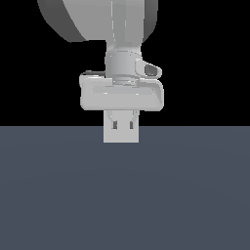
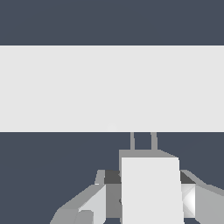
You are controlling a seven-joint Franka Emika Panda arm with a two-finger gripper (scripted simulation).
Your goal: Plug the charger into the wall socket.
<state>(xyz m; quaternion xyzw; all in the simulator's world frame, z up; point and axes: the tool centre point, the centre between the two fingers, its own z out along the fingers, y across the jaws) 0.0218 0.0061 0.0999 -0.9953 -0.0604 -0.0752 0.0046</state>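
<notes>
In the wrist view my gripper [image 2: 148, 194] is shut on the charger [image 2: 151, 188], a white block between the two fingers [image 2: 98, 199]. Two thin prongs [image 2: 132, 140] stick out of its front end. Their tips meet the near edge of the wall socket [image 2: 112, 87], a wide light-grey plate that fills the width of this view. I cannot make out the socket's holes here. In the exterior view the gripper [image 1: 122, 122] hangs low over the floor, and the socket plate [image 1: 121, 136] stands right at its fingertips. The charger cannot be told apart there.
A flat dark blue-grey floor [image 1: 125, 195] lies all around the socket. The arm's wide grey wrist link [image 1: 97, 19] fills the top of the exterior view. Nothing else stands near.
</notes>
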